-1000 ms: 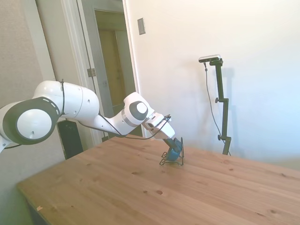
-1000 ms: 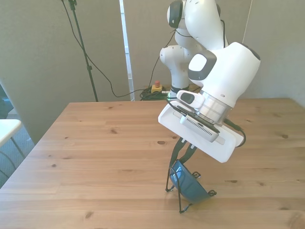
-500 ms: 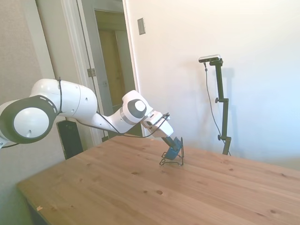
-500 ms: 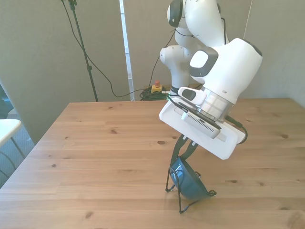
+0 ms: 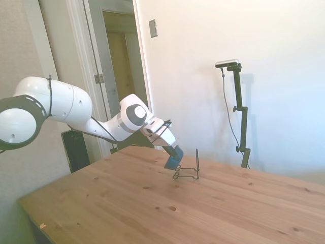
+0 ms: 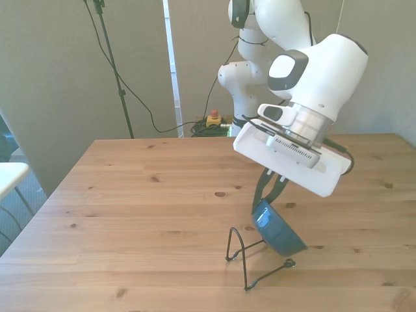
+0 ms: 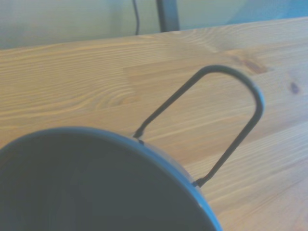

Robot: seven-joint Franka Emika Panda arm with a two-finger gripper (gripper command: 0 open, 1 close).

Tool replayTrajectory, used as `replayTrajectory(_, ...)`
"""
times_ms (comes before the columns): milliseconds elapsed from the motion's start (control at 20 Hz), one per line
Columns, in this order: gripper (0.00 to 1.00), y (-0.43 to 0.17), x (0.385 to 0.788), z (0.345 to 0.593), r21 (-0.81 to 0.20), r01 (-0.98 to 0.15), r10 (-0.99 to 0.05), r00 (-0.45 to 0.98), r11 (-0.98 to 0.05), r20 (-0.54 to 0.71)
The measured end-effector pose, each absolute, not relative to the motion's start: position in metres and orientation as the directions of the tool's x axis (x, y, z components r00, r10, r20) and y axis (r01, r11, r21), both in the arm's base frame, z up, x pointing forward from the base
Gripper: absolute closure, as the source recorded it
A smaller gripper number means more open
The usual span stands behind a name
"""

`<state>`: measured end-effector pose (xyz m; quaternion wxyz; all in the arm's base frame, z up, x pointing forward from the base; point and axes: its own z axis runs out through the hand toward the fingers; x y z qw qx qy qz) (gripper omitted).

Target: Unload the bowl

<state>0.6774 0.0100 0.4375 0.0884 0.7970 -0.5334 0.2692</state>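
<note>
The small blue bowl (image 6: 279,231) hangs tilted on its side just above the table, clear of the thin black wire rack (image 6: 250,257). My gripper (image 6: 266,203) is shut on the bowl's rim from above. In the side view the bowl (image 5: 173,161) is held just to the left of the rack (image 5: 189,171), lifted off it. The wrist view shows the bowl's dark inside (image 7: 91,187) close up, with one wire loop of the rack (image 7: 226,115) behind it on the wood.
The wooden table (image 6: 130,214) spreads wide around the rack. The rack stands near the table edge closest to the front camera. A doorway (image 5: 119,71) and white wall lie behind the table in the side view.
The bowl was resting in the wire rack; my gripper has lifted it up and out, moving toward the front view's right and leftward in the side view. The rack stays put, now without the bowl.
</note>
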Motion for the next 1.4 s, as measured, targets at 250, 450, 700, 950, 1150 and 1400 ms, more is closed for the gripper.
replayTrajectory(250, 1.00, 0.026, 0.622, 0.453, -0.239, -0.866, -0.849, 0.314, -0.440, 0.424)
replayTrajectory(450, 1.00, 0.016, 0.576, 0.433, -0.258, -0.851, -0.878, 0.383, -0.457, 0.288)
replayTrajectory(700, 1.00, -0.010, 0.535, 0.402, -0.267, -0.859, -0.899, 0.423, -0.437, 0.112)
replayTrajectory(950, 1.00, -0.040, 0.514, 0.380, -0.297, -0.868, -0.907, 0.420, -0.399, -0.008)
replayTrajectory(1150, 1.00, -0.059, 0.503, 0.374, -0.339, -0.870, -0.910, 0.406, -0.358, -0.083)
replayTrajectory(1400, 1.00, -0.067, 0.499, 0.365, -0.337, -0.873, -0.893, 0.422, -0.353, -0.158)
